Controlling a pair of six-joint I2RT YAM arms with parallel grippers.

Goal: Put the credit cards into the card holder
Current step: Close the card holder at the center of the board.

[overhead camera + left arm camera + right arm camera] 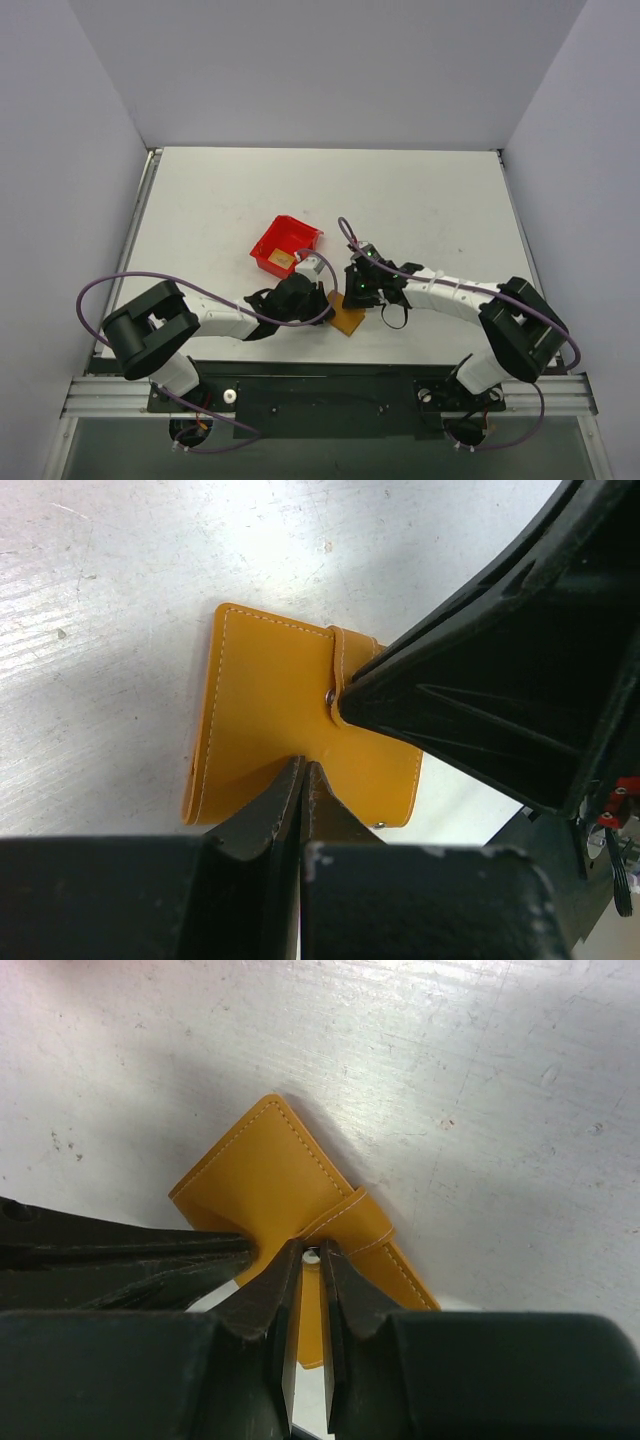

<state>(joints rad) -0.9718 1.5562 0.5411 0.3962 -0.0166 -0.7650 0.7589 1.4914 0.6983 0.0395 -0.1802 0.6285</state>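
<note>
Card holder [347, 318], orange-tan and folded, lies flat on the white table [420, 210] at lower centre of the top view, between the two arms. The left gripper [303, 768] is clenched at the wallet's near edge; whether leather sits between its fingers cannot be told. The right gripper [310, 1255] grasps the stitched tab [350, 1222] at its snap end. Up and to the left, a tan credit card [282, 260] rests inside the red bin [290, 222].

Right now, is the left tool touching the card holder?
Touching. The left wrist view shows the left tool pinched shut on the near edge of the card holder, with no gap.
</note>
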